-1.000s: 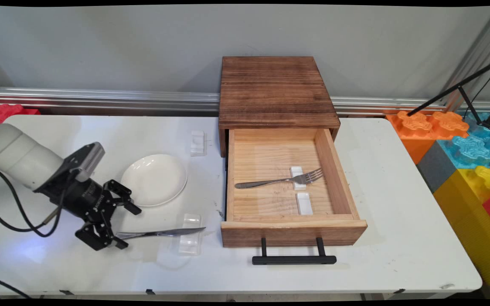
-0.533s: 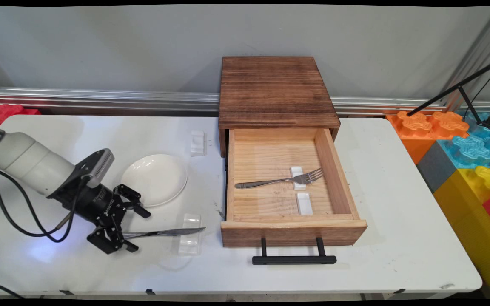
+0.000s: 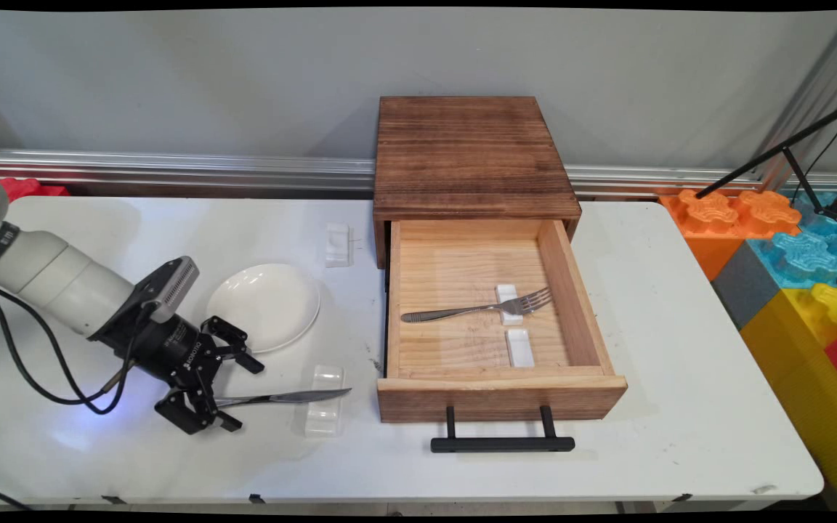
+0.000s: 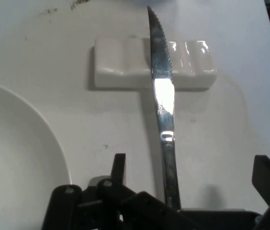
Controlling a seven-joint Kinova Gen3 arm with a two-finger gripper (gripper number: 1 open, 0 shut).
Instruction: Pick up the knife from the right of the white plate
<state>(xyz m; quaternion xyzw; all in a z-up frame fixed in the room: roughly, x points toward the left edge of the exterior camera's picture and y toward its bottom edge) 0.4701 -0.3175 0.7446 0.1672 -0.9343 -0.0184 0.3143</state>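
Straddling knife (image 4: 163, 96), gripper (image 3: 233, 391) lettered ROBOTIQ

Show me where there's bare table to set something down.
Widest bare stretch: right of the open drawer, out to the table edge. Also bare behind the plate. Crowded at front left: gripper, knife across its rest, plate close behind.

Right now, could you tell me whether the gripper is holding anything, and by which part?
Nothing is held: the gripper is open around the handle end of the knife, whose blade lies across the white rest on the table.
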